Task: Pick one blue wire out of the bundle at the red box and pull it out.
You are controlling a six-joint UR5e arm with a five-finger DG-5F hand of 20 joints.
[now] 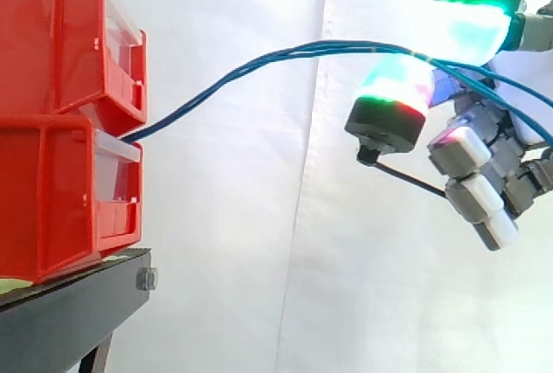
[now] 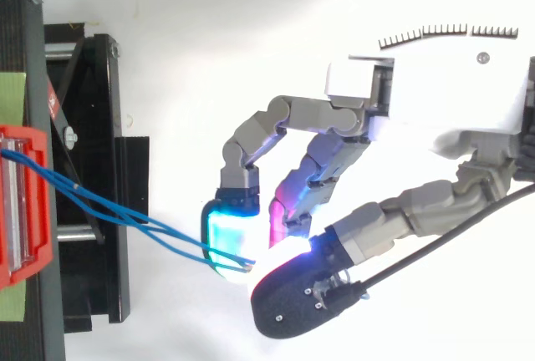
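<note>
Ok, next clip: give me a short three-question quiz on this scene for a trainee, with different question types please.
1. True or false: the thin blue wires lie slack on the black metal stand.
2. Multiple choice: the wires leave the stacked red plastic bins at A) the top bin's upper rim, B) the lower bin's front opening, C) underneath the stand.
3. Short answer: what pinches the wires at their far end?
Key: 1 false, they span the air in an arc. 2 B. 3 The robot hand, between its glowing fingertips.
</note>
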